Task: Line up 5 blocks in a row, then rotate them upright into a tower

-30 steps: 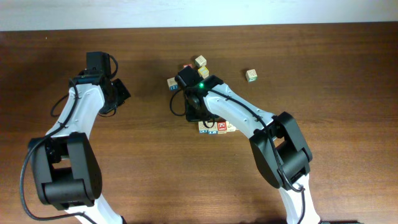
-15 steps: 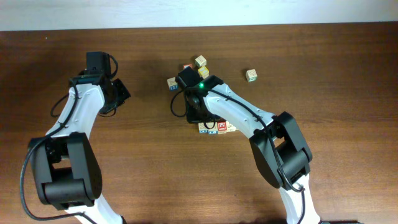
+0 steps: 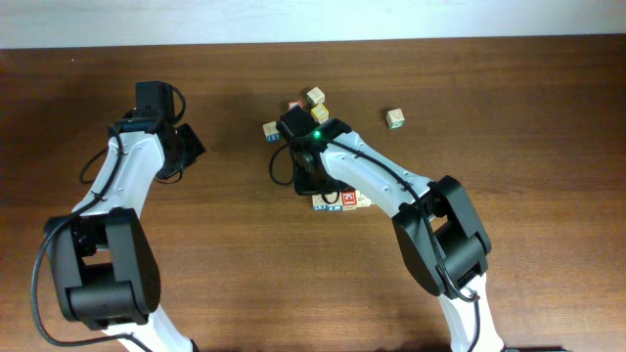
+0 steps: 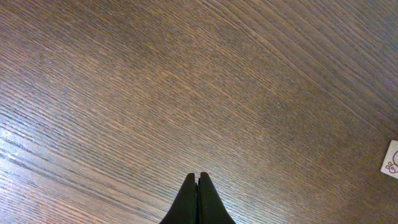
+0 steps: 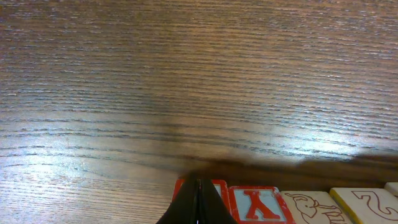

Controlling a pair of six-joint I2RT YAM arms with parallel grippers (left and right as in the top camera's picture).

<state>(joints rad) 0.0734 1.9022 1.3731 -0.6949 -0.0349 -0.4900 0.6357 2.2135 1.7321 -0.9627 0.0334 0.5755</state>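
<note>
1. The left gripper (image 4: 197, 182) is fully closed. Its two black fingertips meet with no gap and nothing is between them. It hangs over bare wood on the left-hand part of the bench (image 3: 225, 244).
2. In the left wrist view, only the corner of one pale block (image 4: 391, 160) shows. It sits at the frame's right border, carries a pinkish line drawing, and is well apart from the fingertips.
3. The right gripper (image 5: 199, 191) is also closed tight and empty. Its tips point down at one end of a row of blocks (image 3: 344, 200) near the middle of the bench.
4. In the right wrist view, the closed tips overlap a red-bordered block (image 5: 181, 185) at the end of the row. Whether they touch it cannot be told.
5. The row continues side by side from that block:
   - a block with a red K (image 5: 255, 204);
   - a block with a line-drawn animal (image 5: 309, 208);
   - a block with a yellow-edged 2 (image 5: 364, 204);
   - a sliver of one more cube at the frame's border.
6. From overhead, the right arm (image 3: 391, 186) covers part of this row. Only a red-faced cube and its pale neighbours show beside it.
7. The loose blocks lie between the row and the far edge of the bench.
   - Two cubes sit close together, the farther cube (image 3: 315, 96) and the nearer cube (image 3: 320, 113).
   - A blue-sided cube (image 3: 272, 131) lies a little toward the left edge.
   - A green-sided cube (image 3: 395, 118) stands alone toward the right edge, apart from the others.
8. A small red piece (image 3: 293, 105) beside the right arm is too small to identify.
</note>
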